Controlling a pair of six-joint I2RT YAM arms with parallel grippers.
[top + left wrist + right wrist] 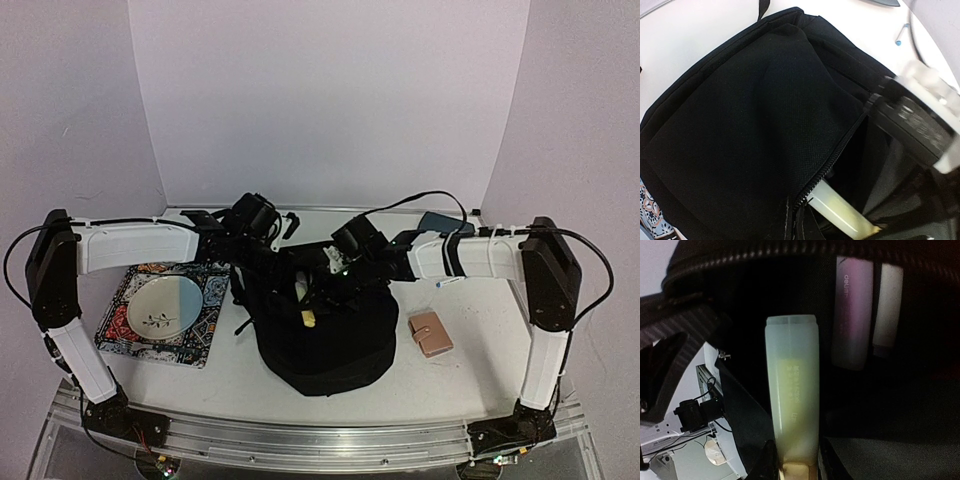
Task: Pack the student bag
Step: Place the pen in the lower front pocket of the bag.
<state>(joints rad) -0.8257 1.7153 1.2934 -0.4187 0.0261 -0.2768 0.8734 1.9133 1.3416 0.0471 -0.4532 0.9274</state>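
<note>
Your right gripper (792, 463) is squeezed tight on the yellow highlighter (792, 390). The student bag (325, 350) lies open right in front of it, and the highlighter's long side points straight in.

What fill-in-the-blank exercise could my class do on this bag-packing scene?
1. The student bag is ___ in colour.
2. The right gripper is shut on a pale ___ highlighter.
3. In the top view, the plate lies ___ of the student bag.
Missing words: black; yellow; left.
</note>
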